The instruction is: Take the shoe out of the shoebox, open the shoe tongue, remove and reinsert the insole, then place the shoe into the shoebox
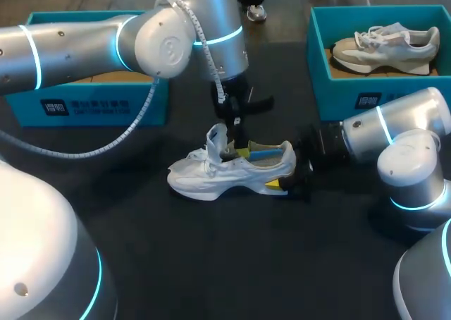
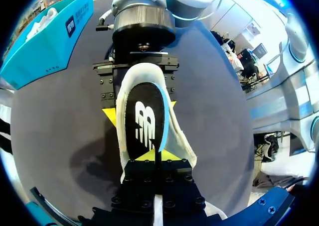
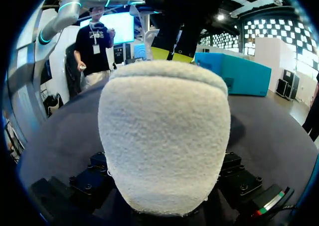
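1. Two arms meet at one white shoe [image 1: 211, 175] in the head view. It lies on its sole in the middle of the table [image 1: 211, 263], with its toe toward the left edge and its heel toward the right edge. My left gripper [image 1: 239, 149] comes straight down into the shoe's mouth, just behind the upright tongue [image 1: 217, 138]. My right gripper [image 1: 285, 184] sits low at the heel end. A blue insole [image 1: 266, 153] shows in the mouth. At the far edge stand the left shoebox [image 1: 84, 108] and the right shoebox [image 1: 335, 94], which holds another shoe [image 1: 384, 48].
2. The left wrist view looks down into the shoe [image 2: 184, 146]. The left gripper [image 2: 155, 156] looks pressed together on the front edge of the insole [image 2: 144, 116]. The right gripper [image 2: 140, 110] has a yellow tip on each side of the heel, so it is pinching the shoe. The head view does not show this squeeze well.
3. In the right wrist view the fuzzy heel of the shoe [image 3: 164, 136] fills the middle. The right gripper's own tips are hidden behind it.
4. I think the insole has to slide along the shoe's long line, between toe and heel. The left arm is nearest to it. The right arm only holds the heel.
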### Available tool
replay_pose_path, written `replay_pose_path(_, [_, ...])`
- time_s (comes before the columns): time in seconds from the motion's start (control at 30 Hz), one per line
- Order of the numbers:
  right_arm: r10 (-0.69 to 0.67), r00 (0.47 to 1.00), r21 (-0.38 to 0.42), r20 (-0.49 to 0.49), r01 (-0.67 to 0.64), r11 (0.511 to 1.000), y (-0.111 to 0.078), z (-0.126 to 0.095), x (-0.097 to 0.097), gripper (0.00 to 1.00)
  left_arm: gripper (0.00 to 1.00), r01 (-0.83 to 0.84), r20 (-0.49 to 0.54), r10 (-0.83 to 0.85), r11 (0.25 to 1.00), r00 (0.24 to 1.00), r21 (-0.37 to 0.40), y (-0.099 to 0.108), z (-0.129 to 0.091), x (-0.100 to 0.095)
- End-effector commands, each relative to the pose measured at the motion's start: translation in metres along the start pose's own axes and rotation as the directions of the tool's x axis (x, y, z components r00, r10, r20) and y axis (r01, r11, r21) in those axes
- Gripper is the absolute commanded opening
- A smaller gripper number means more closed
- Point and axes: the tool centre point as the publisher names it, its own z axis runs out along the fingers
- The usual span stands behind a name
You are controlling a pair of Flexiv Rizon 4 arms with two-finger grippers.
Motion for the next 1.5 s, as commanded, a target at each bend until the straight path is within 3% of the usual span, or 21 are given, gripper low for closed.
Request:
replay_pose_path(0.03, [0.000, 1.000, 0.002, 0.000, 0.000, 1.000, -0.002, 0.004, 0.000, 0.00, 0.00, -0.007, 0.009, 0.007, 1.000, 1.000, 0.018, 0.005, -0.006, 0.007])
replay_pose_path(0.67, [0.000, 1.000, 0.002, 0.000, 0.000, 1.000, -0.002, 0.004, 0.000, 0.00, 0.00, -0.068, 0.022, 0.066, 0.991, 0.998, 0.115, -0.026, -0.030, 0.012])
replay_pose_path(1.07, [0.000, 1.000, 0.002, 0.000, 0.000, 1.000, -0.002, 0.004, 0.000, 0.00, 0.00, -0.080, 0.018, 0.079, 0.988, 0.997, 0.134, -0.028, -0.031, 0.014])
replay_pose_path(1.5, [0.000, 1.000, 0.002, 0.000, 0.000, 1.000, -0.002, 0.004, 0.000, 0.00, 0.00, -0.093, 0.031, 0.089, 0.983, 0.996, 0.156, -0.045, -0.024, 0.011])
